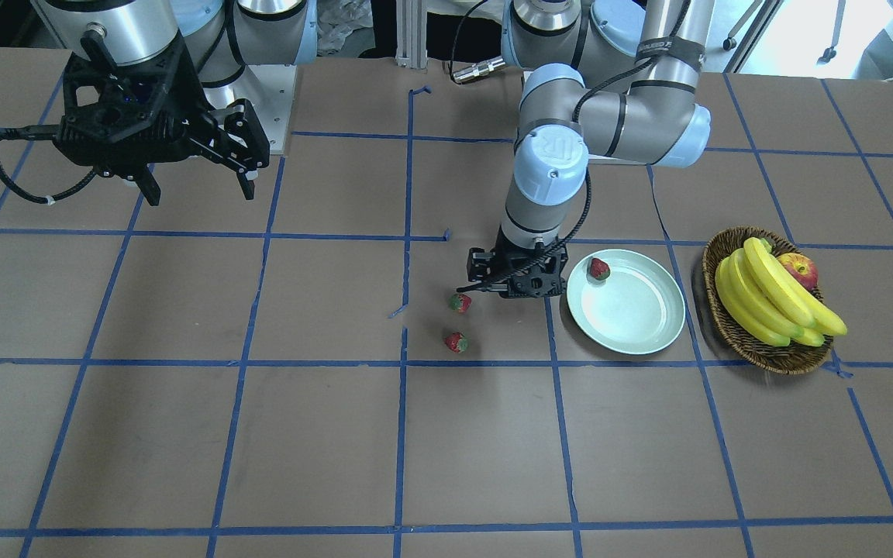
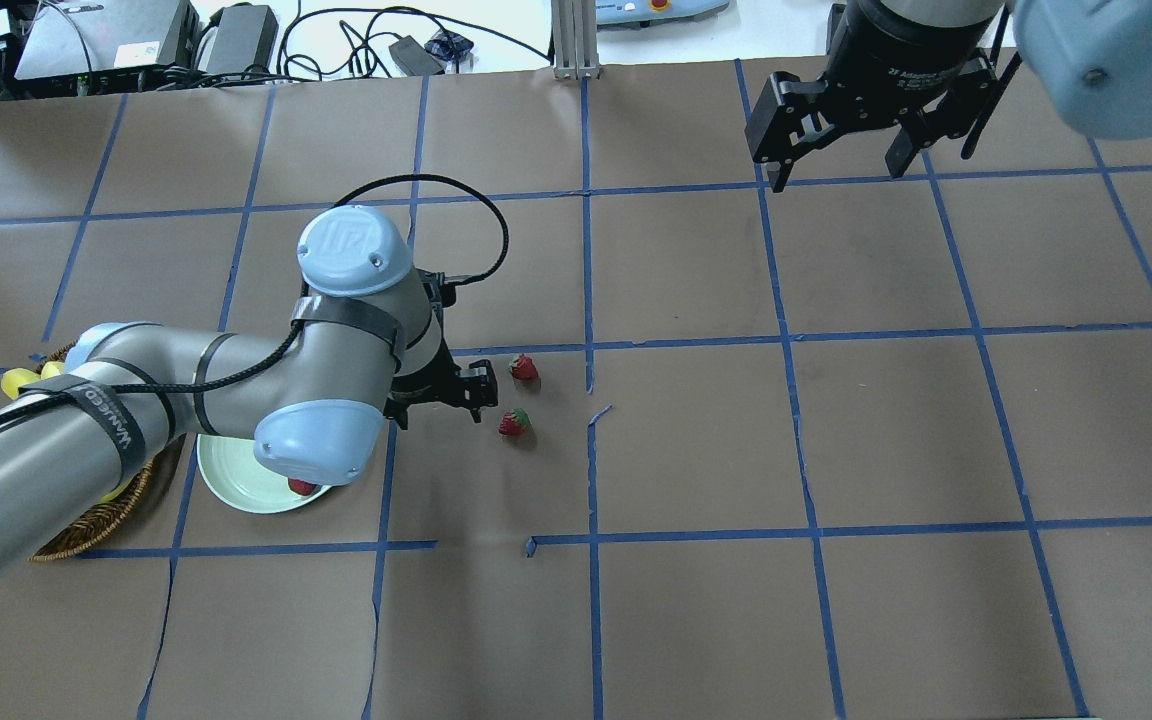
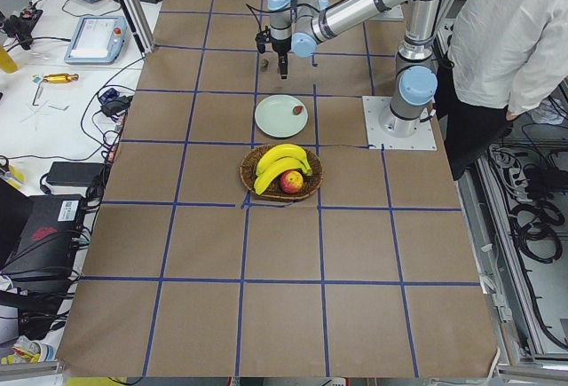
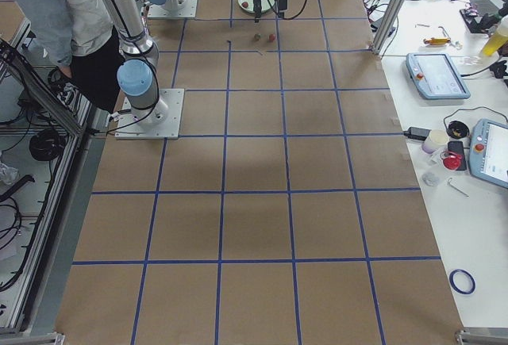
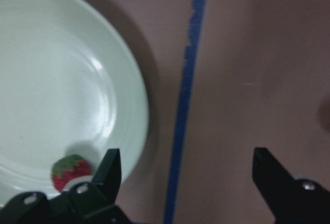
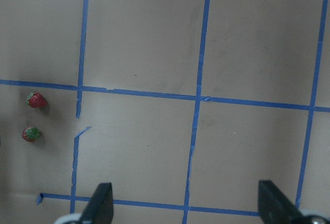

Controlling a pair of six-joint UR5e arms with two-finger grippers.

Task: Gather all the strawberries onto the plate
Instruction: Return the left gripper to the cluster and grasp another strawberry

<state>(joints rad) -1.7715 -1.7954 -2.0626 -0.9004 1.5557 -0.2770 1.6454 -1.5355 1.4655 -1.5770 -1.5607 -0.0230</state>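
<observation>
One strawberry [image 1: 598, 269] lies in the pale mint plate [image 1: 632, 314] near its rim; it also shows in the left wrist view [image 5: 69, 171] on the plate [image 5: 56, 85]. Two more strawberries [image 1: 460, 303] [image 1: 456, 342] lie on the table beside the plate; they also show in the overhead view [image 2: 524, 368] [image 2: 514, 423]. My left gripper [image 1: 518, 280] is open and empty, low over the table between the plate and these two strawberries. Its fingers [image 5: 111, 167] stand wide apart. My right gripper [image 1: 198, 184] is open and empty, held high and far from them.
A brown wicker basket [image 1: 737, 329] with bananas [image 1: 772, 294] and a red-yellow apple [image 1: 800, 270] stands just beyond the plate. Blue tape lines grid the brown table. A person stands by the robot's base in the side views.
</observation>
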